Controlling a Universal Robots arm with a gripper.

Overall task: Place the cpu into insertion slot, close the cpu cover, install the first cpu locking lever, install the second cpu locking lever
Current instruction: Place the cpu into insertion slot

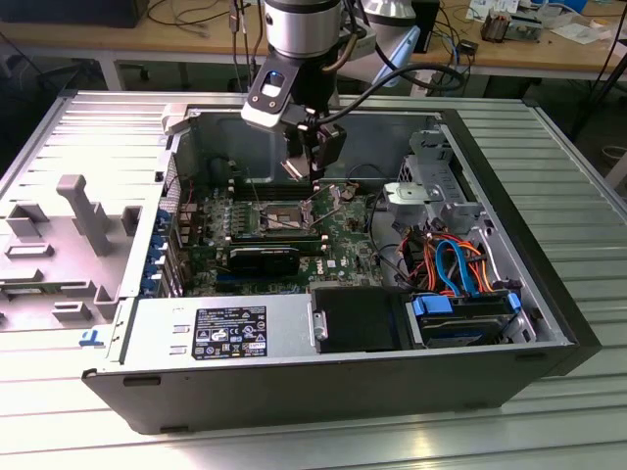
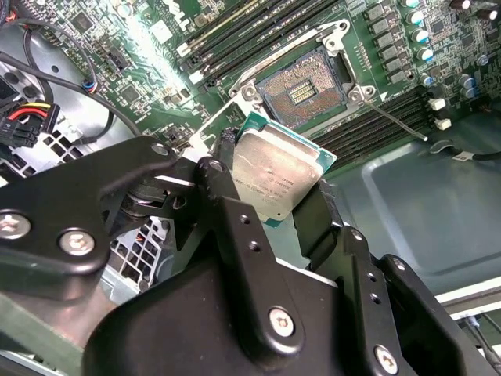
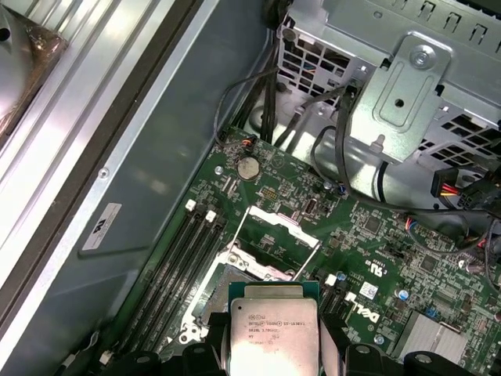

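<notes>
Exterior view: low inside the open computer case point(image 1: 343, 392), over the green board, the gripper point(image 1: 312, 176), with free air on every side and the case's back wall just behind. Beneath it, near but apart, the insertion slot point(image 1: 284, 216). Well off to the exterior view's right, a drive cage point(image 1: 421, 191) and a tangle of cables point(image 1: 451, 264). Too small here to read the finger state.

Second wrist view: black fingers point(image 2: 223, 176) of the gripper point(image 2: 270, 192) closed narrowly on two opposite edges of the cpu point(image 2: 278, 168), silvery top toward the camera, green rim showing, chip tilted. Beyond it and clear of it, the insertion slot point(image 2: 304, 94), dark centre bare inside a silver rim. Tight borders there: long black memory slots point(image 2: 235, 35) on one side, more on the other, and a thin lever point(image 2: 395, 119) slanting out over the board.

First wrist view: again the cpu point(image 3: 270, 333) pinched between the fingers point(image 3: 218, 341), partly masking the insertion slot point(image 3: 227, 270). Plain from this angle and not from the others: the cpu cover point(image 3: 283, 222) standing up off the socket, window open. Past it, a coin cell point(image 3: 248, 166) and the case wall.
</notes>
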